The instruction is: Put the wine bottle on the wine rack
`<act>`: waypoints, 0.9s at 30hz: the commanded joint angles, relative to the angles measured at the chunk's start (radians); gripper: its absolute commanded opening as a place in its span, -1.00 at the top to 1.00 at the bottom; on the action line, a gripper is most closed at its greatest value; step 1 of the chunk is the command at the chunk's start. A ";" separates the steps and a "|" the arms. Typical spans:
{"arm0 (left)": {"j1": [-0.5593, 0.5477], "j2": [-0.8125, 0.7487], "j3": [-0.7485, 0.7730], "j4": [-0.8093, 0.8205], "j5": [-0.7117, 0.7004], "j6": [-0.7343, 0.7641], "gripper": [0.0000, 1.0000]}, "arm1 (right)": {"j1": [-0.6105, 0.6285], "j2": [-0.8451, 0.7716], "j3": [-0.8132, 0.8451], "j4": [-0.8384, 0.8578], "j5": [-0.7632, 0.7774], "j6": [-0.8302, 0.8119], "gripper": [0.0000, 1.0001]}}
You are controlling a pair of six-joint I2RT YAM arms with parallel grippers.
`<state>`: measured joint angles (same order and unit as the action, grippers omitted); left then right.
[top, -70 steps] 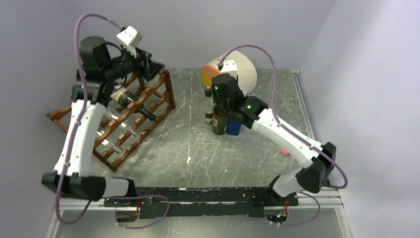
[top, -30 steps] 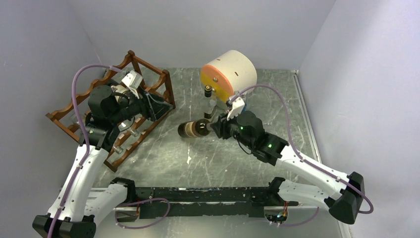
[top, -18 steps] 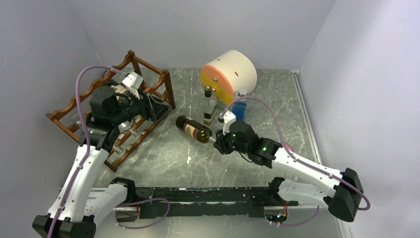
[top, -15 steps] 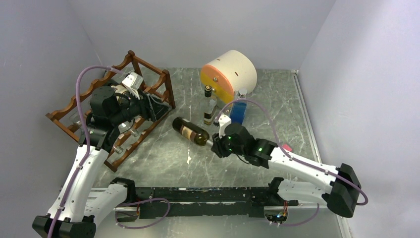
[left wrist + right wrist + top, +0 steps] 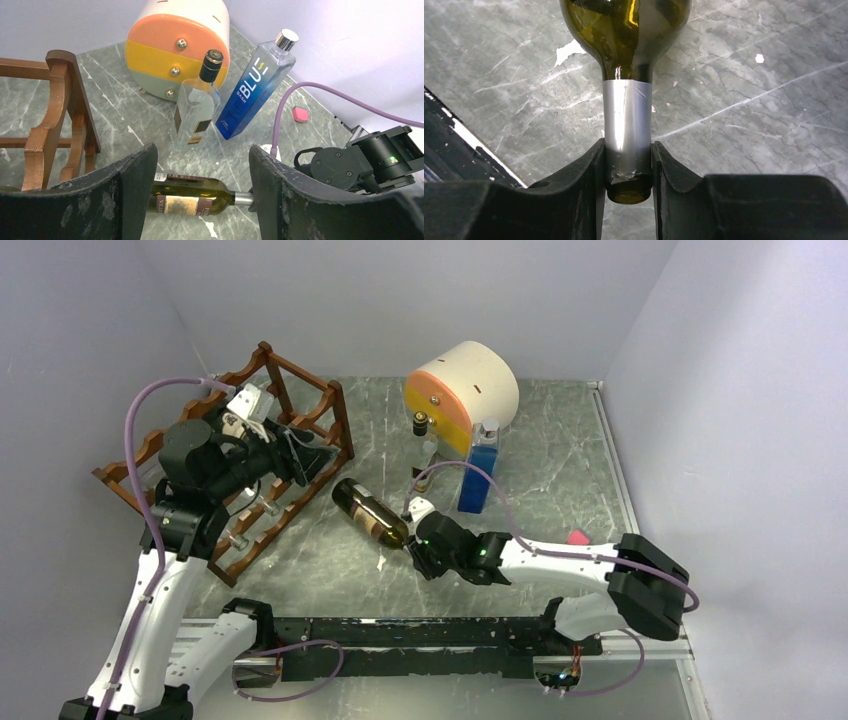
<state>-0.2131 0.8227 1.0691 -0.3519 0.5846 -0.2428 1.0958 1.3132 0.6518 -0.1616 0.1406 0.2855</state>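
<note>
The top view looks down from high behind the near edge over the whole table [image 5: 560, 460]. The left wrist view faces across it at mid-range; the right wrist view sits close on the bottle [image 5: 628, 135] neck. All three share that bottle.

Table [image 5: 560, 440]: grey marble-look slab, pale veins, scuffs, white chips near middle. Far left: wine rack [image 5: 342, 425], reddish-brown wood, set askew. Back centre: cream drum [image 5: 470, 375] on its side, orange-and-yellow end face toward front. Clear bottle [image 5: 425, 445], black cap, upright just before drum; blue BLU bottle [image 5: 478, 478], silver cap, upright just right of it. Small pink block [image 5: 576, 537] alone near right edge. Between rack and upright bottles: wine bottle [image 5: 367, 512], green glass, on its side; contact with slab unclear.
</note>
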 commanded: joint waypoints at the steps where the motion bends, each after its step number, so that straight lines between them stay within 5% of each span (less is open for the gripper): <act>1: -0.006 -0.019 0.026 -0.036 -0.022 0.022 -0.44 | 0.015 0.050 -0.010 0.082 0.058 -0.011 1.00; 20: -0.006 -0.049 0.058 -0.113 -0.072 0.081 -0.47 | 0.029 0.185 0.005 0.121 0.054 -0.031 0.06; 27: -0.006 -0.051 0.058 -0.124 -0.083 0.086 -0.48 | 0.029 0.216 0.024 0.146 0.054 -0.028 -0.03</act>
<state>-0.2134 0.7815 1.1007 -0.4622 0.5201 -0.1711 1.1213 1.5013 0.6529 -0.0345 0.1890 0.2604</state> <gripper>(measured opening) 0.737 0.511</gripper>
